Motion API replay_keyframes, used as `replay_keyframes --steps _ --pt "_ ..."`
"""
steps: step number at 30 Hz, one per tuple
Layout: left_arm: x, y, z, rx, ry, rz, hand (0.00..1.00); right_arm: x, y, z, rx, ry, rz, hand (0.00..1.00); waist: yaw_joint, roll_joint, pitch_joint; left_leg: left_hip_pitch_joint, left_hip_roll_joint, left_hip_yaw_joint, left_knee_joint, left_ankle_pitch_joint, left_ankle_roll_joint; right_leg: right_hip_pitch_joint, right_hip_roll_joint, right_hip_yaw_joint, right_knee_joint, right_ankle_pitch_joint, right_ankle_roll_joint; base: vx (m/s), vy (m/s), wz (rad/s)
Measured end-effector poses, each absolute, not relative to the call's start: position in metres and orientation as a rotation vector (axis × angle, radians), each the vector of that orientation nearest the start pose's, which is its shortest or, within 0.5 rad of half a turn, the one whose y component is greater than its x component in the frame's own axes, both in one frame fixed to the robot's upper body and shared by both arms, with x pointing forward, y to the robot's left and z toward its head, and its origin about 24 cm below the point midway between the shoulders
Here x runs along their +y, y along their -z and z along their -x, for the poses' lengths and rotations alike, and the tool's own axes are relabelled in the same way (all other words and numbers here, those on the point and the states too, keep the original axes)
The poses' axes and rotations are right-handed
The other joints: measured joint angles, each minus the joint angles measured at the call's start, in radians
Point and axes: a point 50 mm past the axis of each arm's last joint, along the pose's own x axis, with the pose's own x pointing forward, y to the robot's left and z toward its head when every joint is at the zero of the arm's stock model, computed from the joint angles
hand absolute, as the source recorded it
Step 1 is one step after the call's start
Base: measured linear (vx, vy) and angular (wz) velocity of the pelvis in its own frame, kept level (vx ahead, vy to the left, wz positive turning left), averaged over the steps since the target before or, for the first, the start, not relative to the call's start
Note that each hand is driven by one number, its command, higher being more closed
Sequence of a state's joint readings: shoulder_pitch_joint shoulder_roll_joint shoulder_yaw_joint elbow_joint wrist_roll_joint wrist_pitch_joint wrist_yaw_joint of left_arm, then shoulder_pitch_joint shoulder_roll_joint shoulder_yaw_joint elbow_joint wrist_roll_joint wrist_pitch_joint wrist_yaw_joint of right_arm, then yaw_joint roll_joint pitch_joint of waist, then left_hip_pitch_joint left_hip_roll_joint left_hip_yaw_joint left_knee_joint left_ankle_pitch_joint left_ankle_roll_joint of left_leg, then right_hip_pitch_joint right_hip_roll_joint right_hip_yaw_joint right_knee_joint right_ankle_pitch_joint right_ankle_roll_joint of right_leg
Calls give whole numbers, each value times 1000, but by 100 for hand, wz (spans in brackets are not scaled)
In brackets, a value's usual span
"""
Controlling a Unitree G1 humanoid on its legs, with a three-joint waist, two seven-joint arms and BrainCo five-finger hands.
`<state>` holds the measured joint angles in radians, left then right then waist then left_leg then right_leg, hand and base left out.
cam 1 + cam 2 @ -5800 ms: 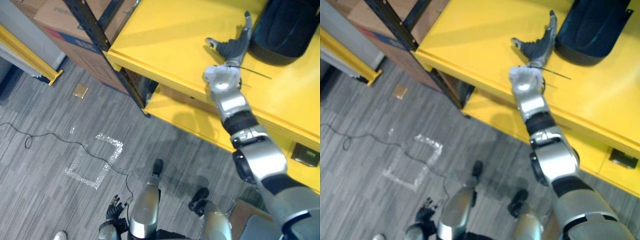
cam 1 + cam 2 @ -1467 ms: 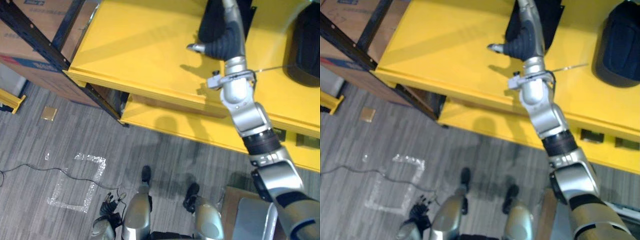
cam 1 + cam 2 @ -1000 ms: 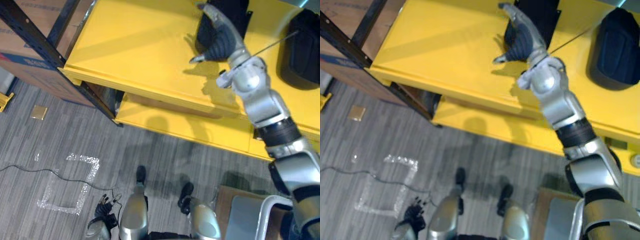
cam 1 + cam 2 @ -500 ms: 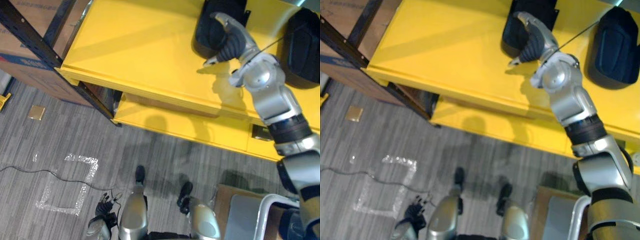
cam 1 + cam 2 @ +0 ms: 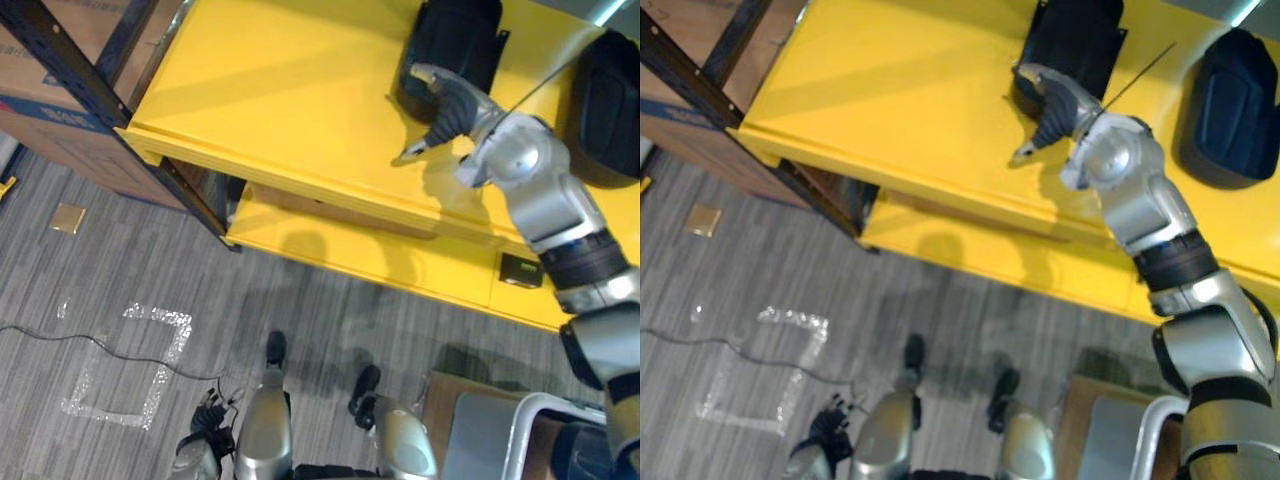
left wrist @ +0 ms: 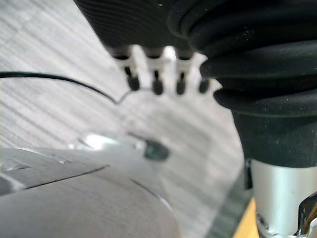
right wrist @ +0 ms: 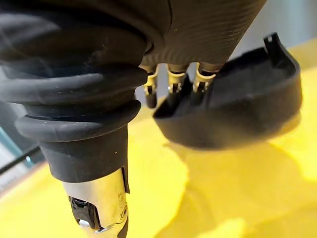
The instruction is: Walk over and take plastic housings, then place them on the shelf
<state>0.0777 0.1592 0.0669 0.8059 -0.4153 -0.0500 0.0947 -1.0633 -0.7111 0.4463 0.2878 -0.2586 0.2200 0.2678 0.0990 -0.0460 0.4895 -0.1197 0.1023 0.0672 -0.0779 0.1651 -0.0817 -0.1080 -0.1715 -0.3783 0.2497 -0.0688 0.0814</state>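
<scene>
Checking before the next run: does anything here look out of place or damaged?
Nothing looks damaged. One black housing and the other housing lie apart on the yellow shelf. A tan scrap lies loose on the floor near the cardboard box.

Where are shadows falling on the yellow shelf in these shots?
Left eye view: the right hand throws a soft shadow on the yellow shelf, toward its front edge. Right wrist view: a darker shadow lies on the shelf beneath the plastic housing.

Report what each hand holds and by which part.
Nothing is held. The right hand is beside the edge of the black housing, fingers relaxed, not round it; the left hand hangs empty.
</scene>
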Motion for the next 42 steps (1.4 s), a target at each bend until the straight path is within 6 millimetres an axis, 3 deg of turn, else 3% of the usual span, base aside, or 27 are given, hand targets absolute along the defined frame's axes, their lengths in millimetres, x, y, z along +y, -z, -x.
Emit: replay_keyframes --steps 10,17,29,35,42 --pt "227 126 -145 803 -420 219 0 -164 -278 -370 -255 -241 1221 0 3 -4 -1 14 1 23 0 -2 2 0 1 21 0 0 0 2 -2 -5" --pt "232 125 -144 807 -427 204 0 -167 -268 -369 -212 -271 1226 0 -1 -28 -15 14 2 25 -1 -3 3 0 2 22 -2 0 0 4 -3 -1" --pt "233 125 -144 807 -430 200 0 -169 -266 -367 -249 -268 1184 0 0 -28 -16 14 0 25 0 -3 3 1 1 22 -3 2 2 0 0 0" --pt "233 125 -144 805 -429 199 0 -162 -280 -361 -454 -147 1137 0 2 -28 -16 13 0 25 -1 -3 3 1 1 22 -5 2 2 0 0 0" --pt "233 124 -145 789 -423 200 0 -160 -315 -344 -804 98 910 0 2 -28 -16 12 -1 24 0 -3 3 2 1 21 -9 3 4 0 0 0"
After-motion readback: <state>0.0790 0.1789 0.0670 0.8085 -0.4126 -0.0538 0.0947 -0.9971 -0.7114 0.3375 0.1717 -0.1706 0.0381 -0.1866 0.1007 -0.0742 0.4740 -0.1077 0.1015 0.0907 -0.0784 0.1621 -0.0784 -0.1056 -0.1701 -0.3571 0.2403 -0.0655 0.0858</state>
